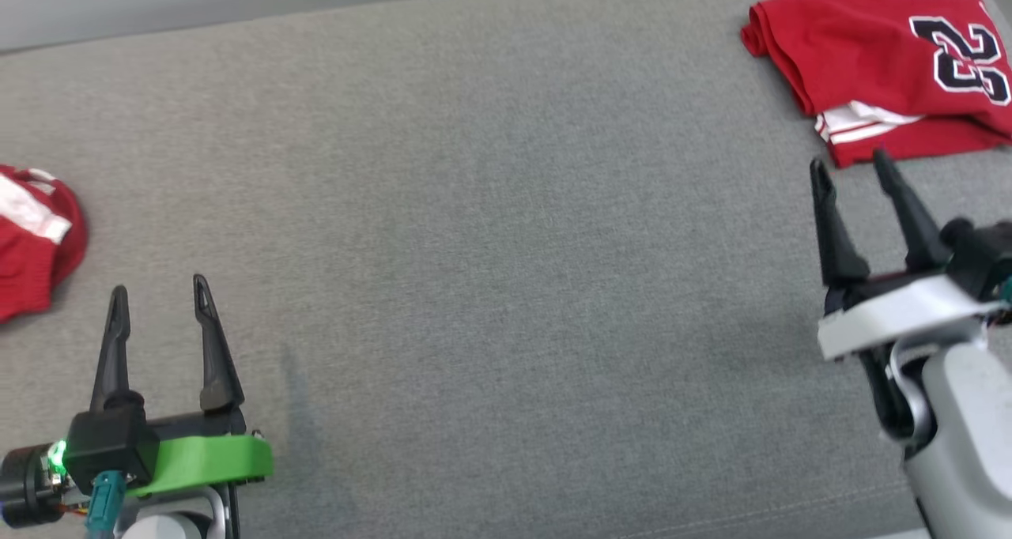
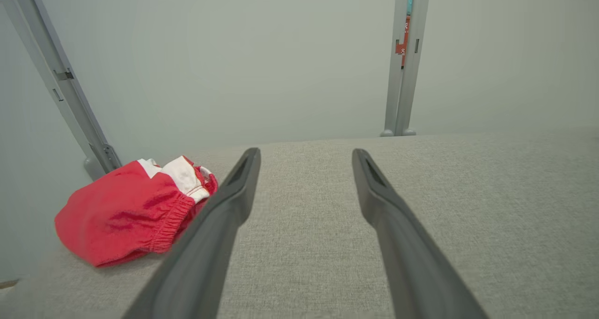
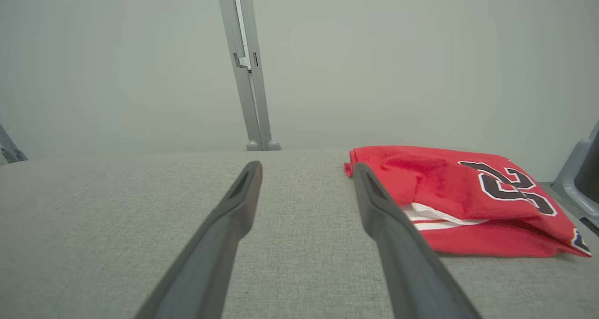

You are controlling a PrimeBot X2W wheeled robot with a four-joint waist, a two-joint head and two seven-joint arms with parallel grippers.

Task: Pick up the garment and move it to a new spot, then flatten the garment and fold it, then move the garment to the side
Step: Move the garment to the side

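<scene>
One folded red jersey (image 1: 877, 57), just beyond right gripper (image 1: 850, 162), fingers (image 1: 830, 223) parted

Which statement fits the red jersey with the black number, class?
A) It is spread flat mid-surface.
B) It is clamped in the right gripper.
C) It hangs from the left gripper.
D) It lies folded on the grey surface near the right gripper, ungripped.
D: the red jersey lies folded on the grey surface just beyond the right gripper, whose open fingers hold nothing.
</scene>
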